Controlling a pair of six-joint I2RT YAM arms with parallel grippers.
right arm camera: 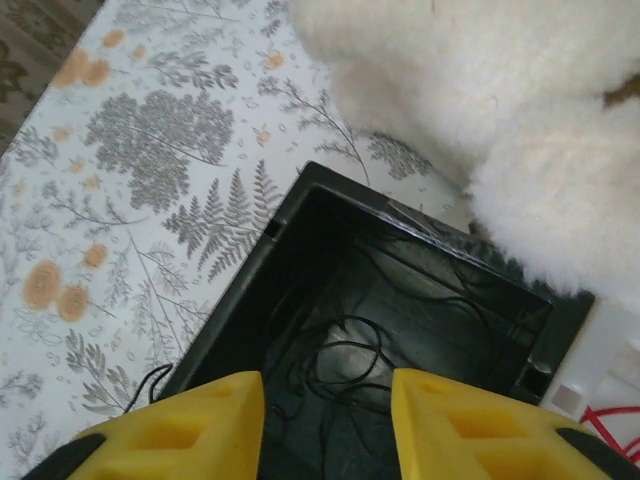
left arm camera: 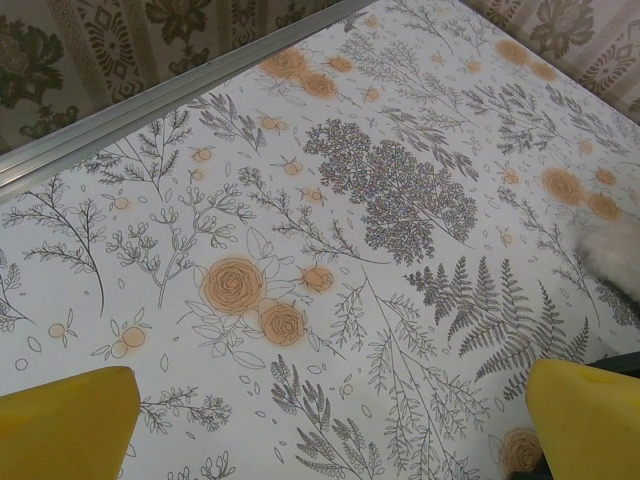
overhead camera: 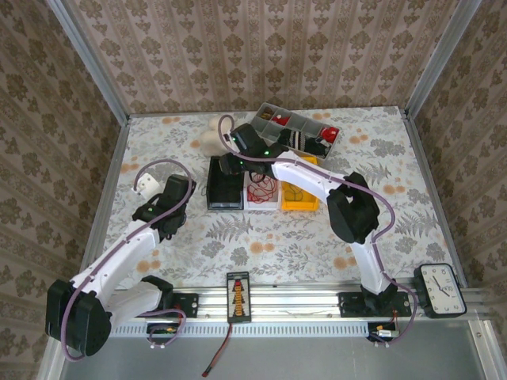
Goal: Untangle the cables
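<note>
The black cable [right arm camera: 372, 335] in the black bin [right arm camera: 240, 290] looks light and floppy; better to take one loop. The right gripper [right arm camera: 327, 400] is half open and empty, the left gripper [left arm camera: 332, 400] wide open and empty.

We see a table [overhead camera: 261, 237] covered by a white cloth printed with grey ferns and orange flowers. At its middle three open plastic bins stand side by side: a black rectangular bin [overhead camera: 225, 204], a white bin [overhead camera: 261, 206] and a yellow bin [overhead camera: 299, 204]. Toward the far edge we find a grey compartment tray [overhead camera: 295, 136] and a white fluffy lump [overhead camera: 207, 136]. A loop of thin black cable [right arm camera: 150, 385] lies on the cloth just beside the black bin.
</note>
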